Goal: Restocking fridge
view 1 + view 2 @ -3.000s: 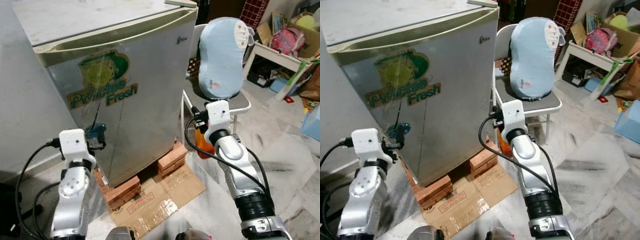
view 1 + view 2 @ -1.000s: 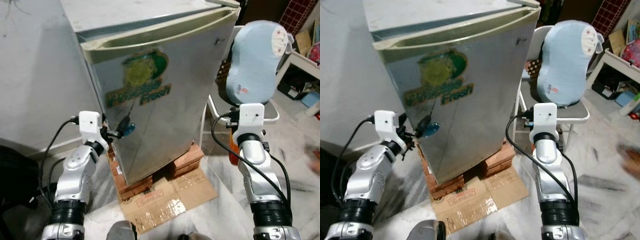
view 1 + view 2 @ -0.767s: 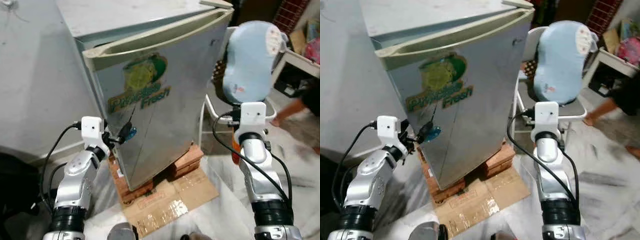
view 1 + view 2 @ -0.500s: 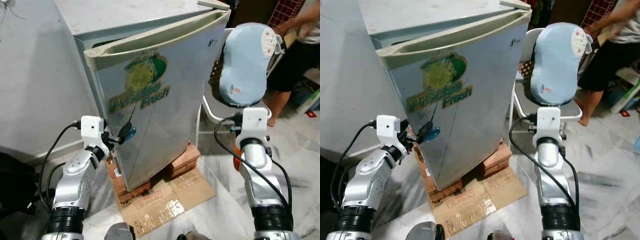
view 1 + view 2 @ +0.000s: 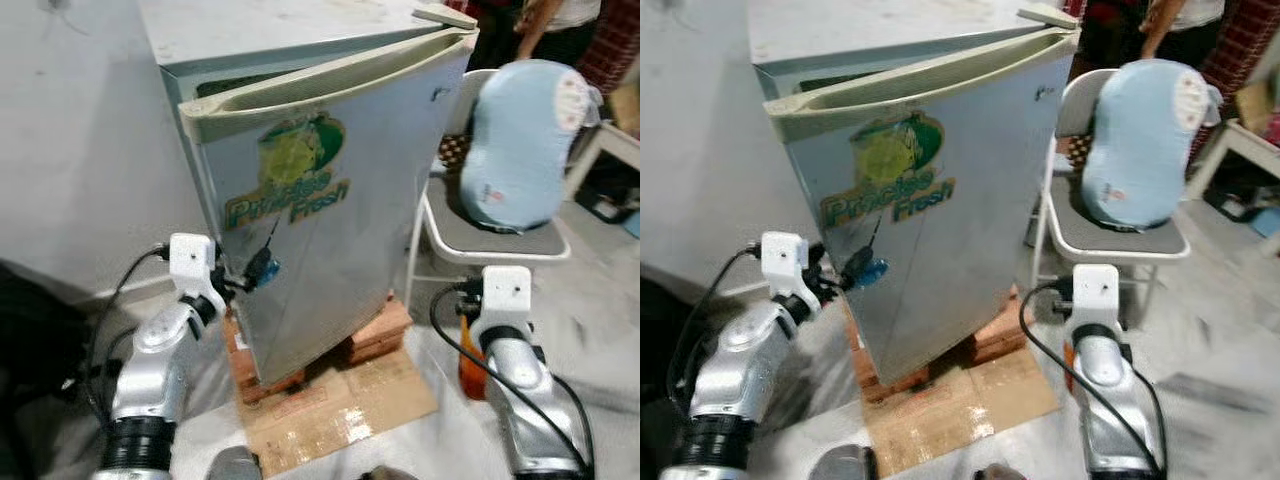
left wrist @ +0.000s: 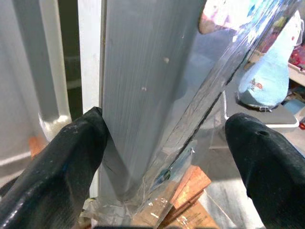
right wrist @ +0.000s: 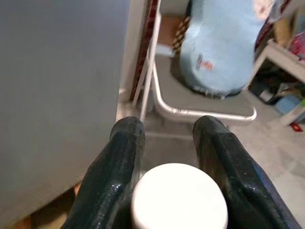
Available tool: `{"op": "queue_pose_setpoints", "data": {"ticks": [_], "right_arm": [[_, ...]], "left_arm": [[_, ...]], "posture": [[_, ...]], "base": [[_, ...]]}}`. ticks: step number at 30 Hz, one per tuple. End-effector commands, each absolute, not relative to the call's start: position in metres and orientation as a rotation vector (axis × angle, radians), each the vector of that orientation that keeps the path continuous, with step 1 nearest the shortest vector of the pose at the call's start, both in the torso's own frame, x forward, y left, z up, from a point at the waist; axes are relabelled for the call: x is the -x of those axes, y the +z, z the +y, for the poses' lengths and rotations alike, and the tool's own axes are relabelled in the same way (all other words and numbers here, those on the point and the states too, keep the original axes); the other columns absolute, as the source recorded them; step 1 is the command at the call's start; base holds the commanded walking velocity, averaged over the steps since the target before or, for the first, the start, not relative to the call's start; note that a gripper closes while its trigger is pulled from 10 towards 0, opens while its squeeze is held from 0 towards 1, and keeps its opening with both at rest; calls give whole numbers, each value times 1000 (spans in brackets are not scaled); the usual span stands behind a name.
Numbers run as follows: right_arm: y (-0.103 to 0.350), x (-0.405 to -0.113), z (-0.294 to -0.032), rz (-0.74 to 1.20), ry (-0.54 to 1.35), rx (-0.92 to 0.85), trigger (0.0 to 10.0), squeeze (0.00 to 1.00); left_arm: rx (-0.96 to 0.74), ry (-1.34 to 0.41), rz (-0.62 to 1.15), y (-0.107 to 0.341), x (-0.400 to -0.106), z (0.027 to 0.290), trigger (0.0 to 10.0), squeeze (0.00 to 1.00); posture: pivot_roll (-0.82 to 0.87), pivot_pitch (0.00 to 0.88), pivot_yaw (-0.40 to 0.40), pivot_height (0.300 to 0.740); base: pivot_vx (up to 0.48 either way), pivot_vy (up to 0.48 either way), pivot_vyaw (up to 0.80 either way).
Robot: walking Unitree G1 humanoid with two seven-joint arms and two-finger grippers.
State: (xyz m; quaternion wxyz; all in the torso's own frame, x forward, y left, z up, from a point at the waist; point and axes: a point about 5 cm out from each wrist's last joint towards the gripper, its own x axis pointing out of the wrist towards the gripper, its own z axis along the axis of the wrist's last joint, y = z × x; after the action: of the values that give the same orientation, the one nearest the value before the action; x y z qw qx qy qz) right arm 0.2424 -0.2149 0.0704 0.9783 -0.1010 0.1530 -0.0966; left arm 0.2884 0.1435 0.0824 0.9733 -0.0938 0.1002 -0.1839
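"Precise Fresh" read on fridge door (image 5: 330, 220), door ajar. Left end effector (image 6: 162, 143) low at door's lower opening edge, fingers (image 6: 57, 167) spread wide, straddling edge. Orange bottle (image 5: 470, 355), white cap (image 7: 178, 195), gripped between right end effector (image 7: 167, 143) fingers, held low beside fridge's right side.

Pale marble floor (image 5: 590, 310) carries flattened brown cardboard (image 5: 340, 415); red bricks (image 5: 380, 330) on it prop the silver fridge (image 5: 330, 230).
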Motion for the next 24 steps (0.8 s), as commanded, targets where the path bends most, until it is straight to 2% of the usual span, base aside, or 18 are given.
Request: {"op": "queue_pose_setpoints", "data": {"ticks": [1, 17, 24], "right_arm": [[84, -246, -212, 252, -180, 196, 10000, 0], [80, -209, -223, 319, -183, 191, 10000, 0], [83, -212, -216, 307, -157, 154, 10000, 0]], "left_arm": [[182, -501, 213, 85, -287, 118, 10000, 0], [175, -512, 219, 84, -286, 116, 10000, 0], [177, -531, 217, 86, -285, 109, 10000, 0]], "posture": [[-40, 24, -27, 740], [-51, 32, -21, 740], [-49, 29, -18, 740]], "base": [[0, -315, 0], [0, -325, 0], [0, -326, 0]]}}
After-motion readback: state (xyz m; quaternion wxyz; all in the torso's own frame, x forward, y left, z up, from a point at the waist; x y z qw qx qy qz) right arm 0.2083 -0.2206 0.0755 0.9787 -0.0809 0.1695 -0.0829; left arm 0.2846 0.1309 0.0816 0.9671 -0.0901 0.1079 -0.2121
